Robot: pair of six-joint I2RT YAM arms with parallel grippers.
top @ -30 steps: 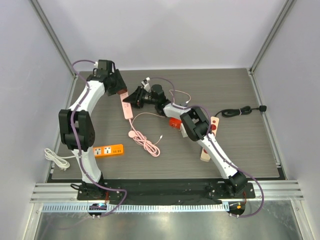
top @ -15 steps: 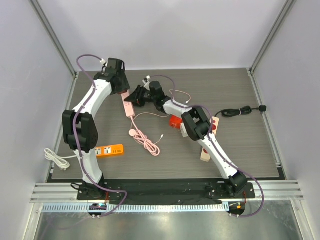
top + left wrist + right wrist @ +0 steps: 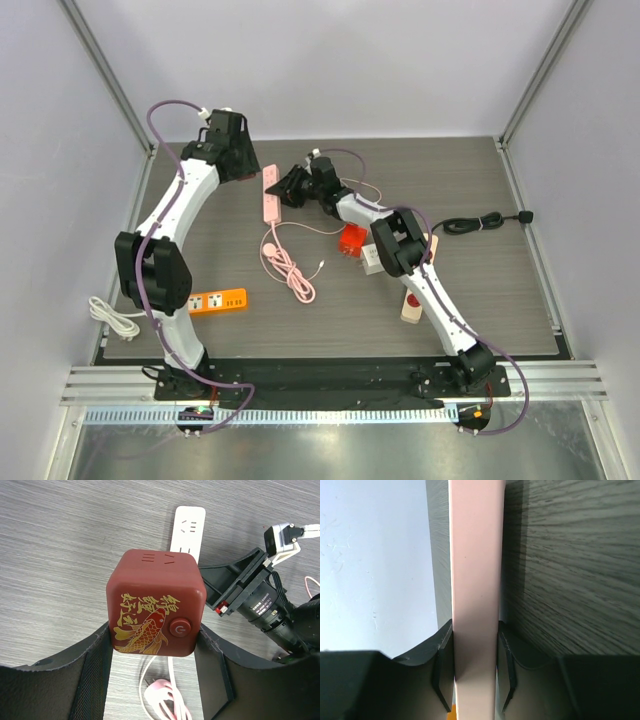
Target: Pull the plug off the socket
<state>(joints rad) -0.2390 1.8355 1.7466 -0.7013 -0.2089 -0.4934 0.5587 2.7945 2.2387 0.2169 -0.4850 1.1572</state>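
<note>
The left jaws are clenched on a dark red cube plug [image 3: 155, 595], gripping 2 opposite sides. The face turned to the wrist camera carries a gold fish, gold characters and a round power button. From above, the left arm [image 3: 190, 195] reaches to the far-left corner of the counter [image 3: 480, 290]. Its jaws stand apart from the pink power strip [image 3: 270, 197], just left of that strip's far end, so the plug is off the socket. In the left wrist view the strip's pale far end, with 1 socket showing, lies below and past the cube.

The right jaws are clamped on the pink power strip, 1 pad pressed against the socket face and 1 against the underside. In the overhead view they meet the strip from its right side. The strip lies in the far middle of the counter, running from far to near. Its pink cable [image 3: 288, 265] trails off the near end in loose loops toward the middle of the counter.

An orange power strip [image 3: 218, 300] lies toward the near-left corner, and a coiled white cable [image 3: 108, 314] sits at the left edge. A black cable [image 3: 478, 224] rests near the right edge. A red-orange block [image 3: 352, 240] sits beside the right arm [image 3: 430, 290], with a pale strip [image 3: 412, 308] partly under that arm.
</note>
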